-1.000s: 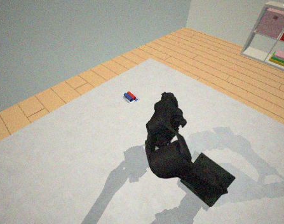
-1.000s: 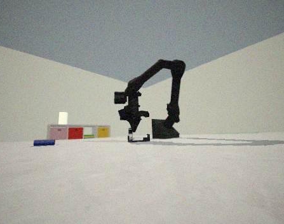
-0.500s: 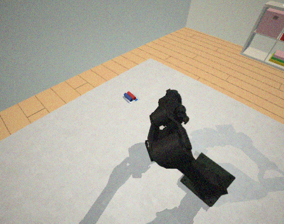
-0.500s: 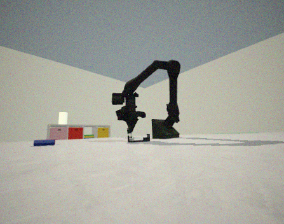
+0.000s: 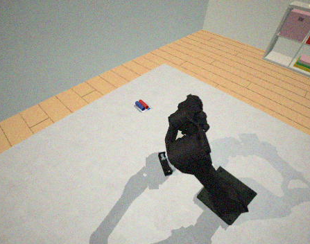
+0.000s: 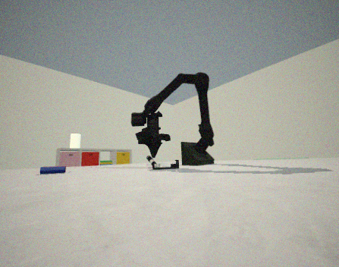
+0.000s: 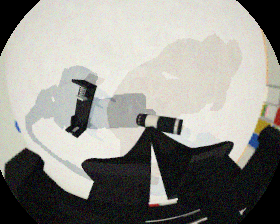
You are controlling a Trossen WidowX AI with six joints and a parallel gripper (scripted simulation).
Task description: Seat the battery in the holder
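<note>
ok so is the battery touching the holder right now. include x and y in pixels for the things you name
Apart. The wrist view shows a strip of shadowed mat between the battery (image 6: 152,161) (image 7: 163,124) and the holder (image 5: 164,164) (image 6: 177,164) (image 7: 83,108); they only line up in the exterior view.
</note>
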